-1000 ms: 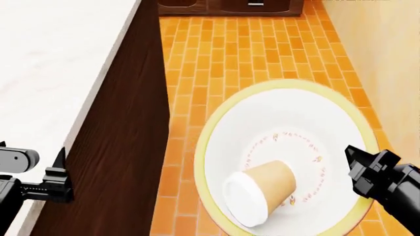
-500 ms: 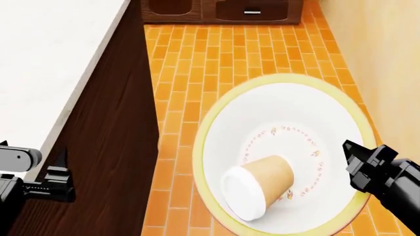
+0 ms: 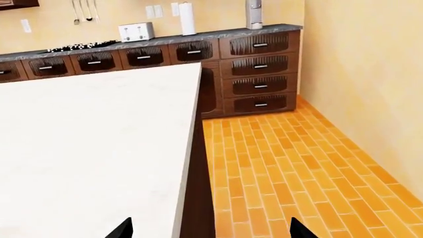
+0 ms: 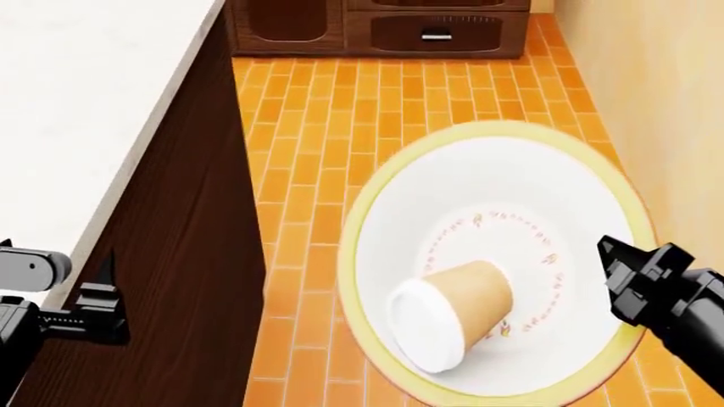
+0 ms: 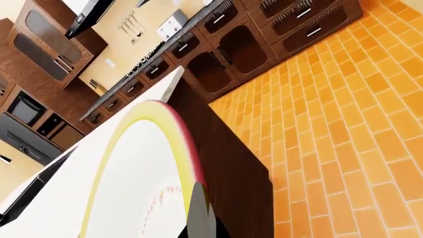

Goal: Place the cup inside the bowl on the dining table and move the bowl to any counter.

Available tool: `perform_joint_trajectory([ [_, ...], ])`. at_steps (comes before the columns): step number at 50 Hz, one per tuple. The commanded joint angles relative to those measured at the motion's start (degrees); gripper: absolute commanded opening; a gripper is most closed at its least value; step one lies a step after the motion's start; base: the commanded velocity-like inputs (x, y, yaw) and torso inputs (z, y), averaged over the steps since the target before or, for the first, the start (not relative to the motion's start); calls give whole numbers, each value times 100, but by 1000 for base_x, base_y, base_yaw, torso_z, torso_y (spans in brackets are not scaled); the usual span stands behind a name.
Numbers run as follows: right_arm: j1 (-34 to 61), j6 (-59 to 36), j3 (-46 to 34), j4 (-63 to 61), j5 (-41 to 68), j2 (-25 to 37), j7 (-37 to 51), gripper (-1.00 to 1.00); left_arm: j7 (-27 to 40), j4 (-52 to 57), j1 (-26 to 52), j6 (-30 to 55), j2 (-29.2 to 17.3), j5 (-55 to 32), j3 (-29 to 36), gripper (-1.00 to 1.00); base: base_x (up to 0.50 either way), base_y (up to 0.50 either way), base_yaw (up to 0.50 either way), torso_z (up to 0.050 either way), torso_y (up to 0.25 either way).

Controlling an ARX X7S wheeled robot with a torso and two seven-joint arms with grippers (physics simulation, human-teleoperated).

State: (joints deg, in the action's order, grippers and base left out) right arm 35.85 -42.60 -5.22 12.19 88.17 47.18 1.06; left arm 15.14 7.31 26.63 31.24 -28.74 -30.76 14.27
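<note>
The wide white bowl (image 4: 531, 186) with a yellow rim hangs over the orange brick floor, to the right of the dining table (image 4: 80, 110). My right gripper (image 4: 613, 256) is shut on its right rim. The tan cup (image 4: 459, 314) with a white lid lies on its side inside the bowl. In the right wrist view the bowl's yellow and reddish rim (image 5: 177, 130) runs into the gripper (image 5: 198, 220). My left gripper (image 4: 74, 275) stands open and empty at the table's near edge, and its dark fingertips (image 3: 122, 230) straddle that edge. The dark counter (image 3: 198, 35) runs along the far wall.
Brown cabinet drawers (image 4: 436, 25) stand ahead under the counter. A toaster (image 3: 136, 31) and a white roll (image 3: 187, 18) sit on the counter. A yellow wall (image 4: 667, 102) borders the brick floor (image 4: 328, 153) on the right, and the table's dark wooden side (image 4: 192, 237) on the left.
The view has moved forward along the floor, so the cabinets show more at the top. The bowl stays held by my right gripper, and the cup has shifted slightly inside it.
</note>
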Motion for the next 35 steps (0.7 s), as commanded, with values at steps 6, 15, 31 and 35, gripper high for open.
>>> perform_joint_trajectory([
  [6, 6, 75, 138, -61, 132, 16, -89, -100, 2, 84, -33, 19, -60, -35, -13, 100, 500, -1, 0, 0, 2],
  [15, 2, 96, 69, -17, 47, -31, -134, -100, -3, -41, 0, -35, 7, 11, 41, 100, 500, 0, 0, 1, 1],
  [31, -36, 226, 104, 9, -11, -77, -186, -100, 7, -54, -9, -53, 10, 5, 49, 100, 500, -16, 0, 0, 1],
  [35, -13, 215, 89, -4, -24, -68, -188, -100, 6, -23, 13, -25, 2, -12, 54, 100, 500, -75, 0, 0, 2],
])
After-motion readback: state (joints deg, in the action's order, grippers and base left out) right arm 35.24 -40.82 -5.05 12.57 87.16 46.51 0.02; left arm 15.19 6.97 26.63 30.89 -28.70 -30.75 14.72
